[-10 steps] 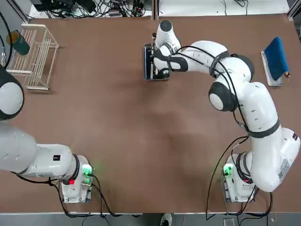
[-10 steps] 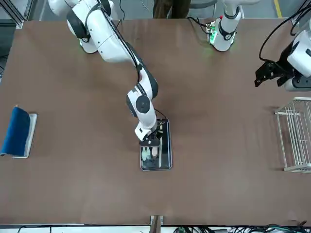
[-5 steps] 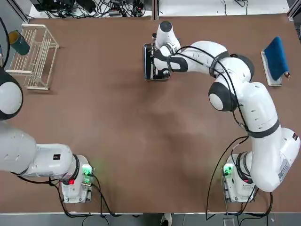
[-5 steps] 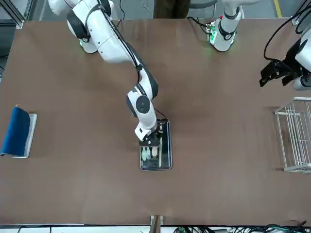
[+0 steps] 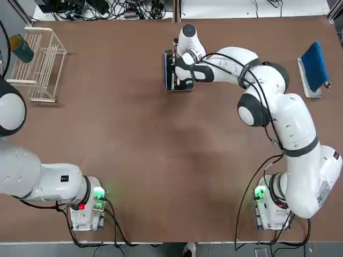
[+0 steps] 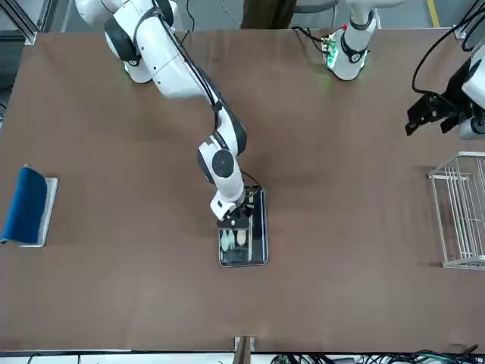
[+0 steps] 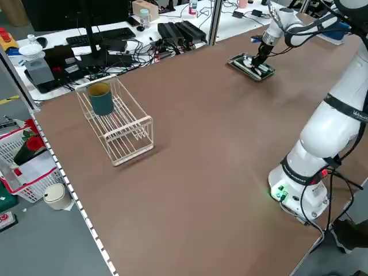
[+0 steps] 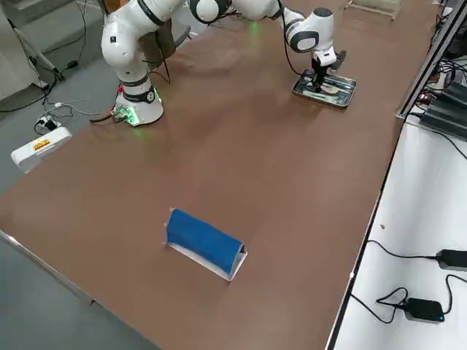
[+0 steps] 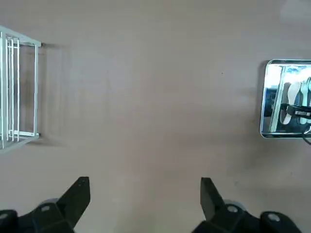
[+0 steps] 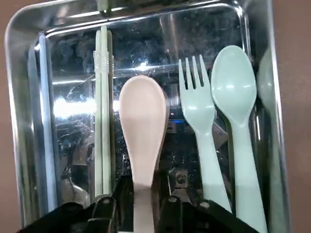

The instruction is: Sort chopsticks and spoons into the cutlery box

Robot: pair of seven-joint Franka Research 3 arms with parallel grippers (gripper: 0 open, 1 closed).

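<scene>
The cutlery box (image 5: pixel 166 69) is a shiny metal tray at the far middle of the table, also seen as the tray (image 6: pixel 264 227). My right gripper (image 10: pixel 144 208) reaches down into the box (image 10: pixel 19 97). A pale pinkish spoon (image 10: pixel 143 116) lies in it, its handle between my slightly parted fingers, so the gripper is open. Beside it lie the chopsticks (image 10: pixel 102 107), a pale green fork (image 10: pixel 197 111) and a pale green spoon (image 10: pixel 233 87). My left gripper (image 9: pixel 146 194) is open and empty, raised near the wire rack (image 9: pixel 17 92).
A white wire rack (image 5: pixel 37 64) with a teal cup (image 5: pixel 21 48) stands at the far left. A blue-topped holder (image 5: pixel 314 67) sits at the far right. Bare brown table lies between the arms' bases and the box.
The right gripper's fingers have eased apart around the spoon's handle, and the spoon now rests in the box. The left gripper drifted slightly toward the table's left edge.
</scene>
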